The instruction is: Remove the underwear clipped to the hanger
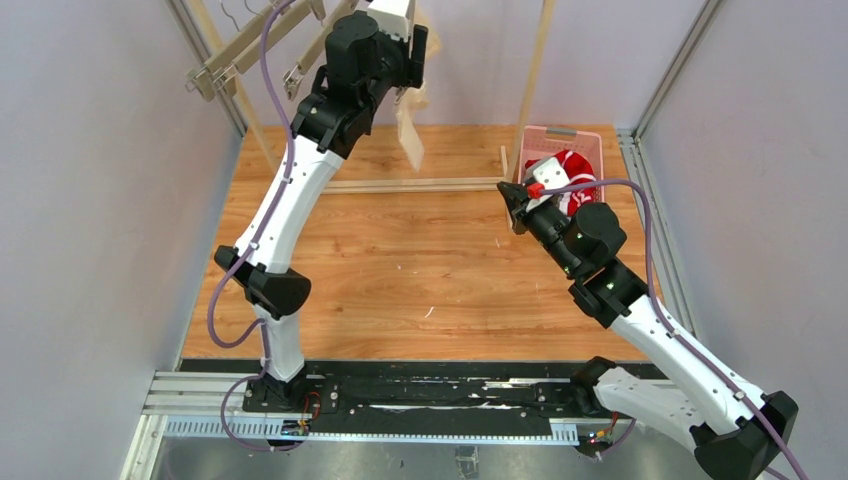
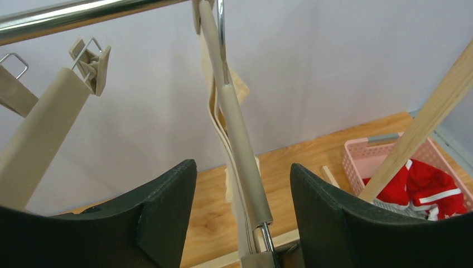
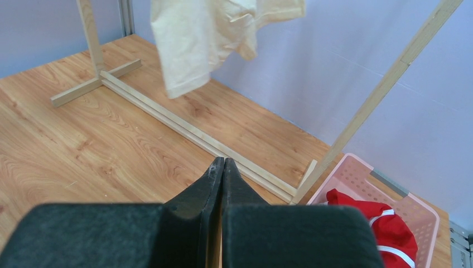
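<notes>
One cream brief (image 3: 195,39) hangs on hanger (image 2: 234,128); your left claw (image 2: 242,167) wide, straddling hanger bar; right claw (image 3: 223,162) closed (red brief (image 3: 390,229) in basket (image 3: 357,176)).

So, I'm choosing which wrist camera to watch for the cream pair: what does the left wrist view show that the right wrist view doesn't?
Only left wrist: the metal rail, the clip hanger and the open left claw. Only right wrist: the shut right claw. Both: the rack's floor beams, the hanging cream underwear, and the pink basket with the red underwear.
</notes>
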### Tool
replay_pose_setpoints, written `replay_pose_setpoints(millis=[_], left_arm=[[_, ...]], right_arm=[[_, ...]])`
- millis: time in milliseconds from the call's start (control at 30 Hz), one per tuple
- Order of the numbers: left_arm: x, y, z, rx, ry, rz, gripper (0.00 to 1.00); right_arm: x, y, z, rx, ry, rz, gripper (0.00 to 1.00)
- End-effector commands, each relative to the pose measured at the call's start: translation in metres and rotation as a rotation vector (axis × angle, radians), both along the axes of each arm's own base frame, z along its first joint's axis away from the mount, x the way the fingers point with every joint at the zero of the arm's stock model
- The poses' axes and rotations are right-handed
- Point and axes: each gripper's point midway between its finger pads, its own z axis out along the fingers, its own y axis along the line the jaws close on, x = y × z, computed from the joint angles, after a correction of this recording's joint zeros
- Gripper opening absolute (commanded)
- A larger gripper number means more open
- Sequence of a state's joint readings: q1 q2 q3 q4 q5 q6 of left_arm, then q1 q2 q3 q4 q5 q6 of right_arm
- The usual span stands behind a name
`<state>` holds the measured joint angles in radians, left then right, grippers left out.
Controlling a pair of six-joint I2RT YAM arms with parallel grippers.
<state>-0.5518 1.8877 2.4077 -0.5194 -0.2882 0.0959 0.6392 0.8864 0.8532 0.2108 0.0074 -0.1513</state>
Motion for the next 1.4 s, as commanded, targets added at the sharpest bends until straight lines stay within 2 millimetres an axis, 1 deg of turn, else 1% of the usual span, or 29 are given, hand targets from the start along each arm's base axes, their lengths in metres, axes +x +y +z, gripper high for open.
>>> replay_pose_setpoints(millis=[0, 67, 167, 200, 300, 433, 467, 500, 533, 567, 700, 800, 900, 967, 1067, 1200, 1367], left_arm=[[0.006, 0.005, 0.009, 0.008, -0.026, 0.032, 0.68], [0.01, 0.006, 0.004, 0.011, -0.016, 0.038, 0.65], [0.014, 0.005, 0.0, 0.014, -0.011, 0.037, 0.55], [0.015, 0.004, -0.001, 0.015, -0.01, 0.035, 0.52], [0.017, 0.002, -0.005, 0.014, 0.0, 0.019, 0.36], [0.019, 0.0, -0.011, 0.019, 0.013, 0.012, 0.25], [0.019, 0.0, -0.012, 0.02, 0.015, 0.012, 0.21], [0.019, 0.0, -0.012, 0.02, 0.014, 0.011, 0.14], [0.019, -0.001, -0.012, 0.018, 0.016, 0.009, 0.05], [0.019, -0.001, -0.012, 0.015, 0.014, 0.006, 0.0], [0.019, -0.002, -0.008, -0.011, 0.011, -0.021, 0.0], [0.016, -0.004, 0.001, -0.034, -0.012, -0.046, 0.0], [0.009, -0.002, 0.019, -0.061, -0.07, -0.058, 0.0], [0.002, 0.005, 0.035, -0.083, -0.116, -0.041, 0.0], [-0.004, 0.012, 0.049, -0.089, -0.145, -0.025, 0.0], [-0.011, 0.019, 0.056, -0.081, -0.158, -0.014, 0.0], [-0.015, 0.024, 0.054, -0.09, -0.173, 0.003, 0.0]], right_arm=[[-0.008, 0.008, -0.001, -0.005, -0.009, 0.033, 0.01], [-0.009, 0.008, -0.002, -0.007, -0.007, 0.033, 0.01], [-0.009, 0.009, -0.004, -0.009, -0.004, 0.035, 0.01], [-0.009, 0.009, -0.004, -0.009, -0.004, 0.037, 0.01], [-0.009, 0.01, -0.004, -0.009, -0.004, 0.04, 0.0], [-0.01, 0.012, -0.004, -0.009, -0.007, 0.048, 0.01], [-0.01, 0.013, -0.004, -0.008, -0.009, 0.05, 0.01], [-0.01, 0.013, -0.004, -0.008, -0.009, 0.05, 0.01], [-0.011, 0.013, -0.003, -0.007, -0.01, 0.05, 0.01], [-0.011, 0.013, -0.003, -0.006, -0.009, 0.05, 0.01], [-0.01, 0.012, -0.005, -0.008, -0.01, 0.046, 0.01], [-0.01, 0.012, -0.007, -0.012, -0.008, 0.045, 0.01], [-0.009, 0.012, -0.01, -0.02, -0.004, 0.042, 0.01], [-0.008, 0.013, -0.011, -0.023, -0.002, 0.041, 0.01], [-0.007, 0.012, -0.011, -0.019, -0.008, 0.037, 0.01], [-0.006, 0.015, -0.013, -0.018, 0.0, 0.046, 0.0], [-0.008, 0.016, -0.019, -0.021, 0.019, 0.052, 0.01]])
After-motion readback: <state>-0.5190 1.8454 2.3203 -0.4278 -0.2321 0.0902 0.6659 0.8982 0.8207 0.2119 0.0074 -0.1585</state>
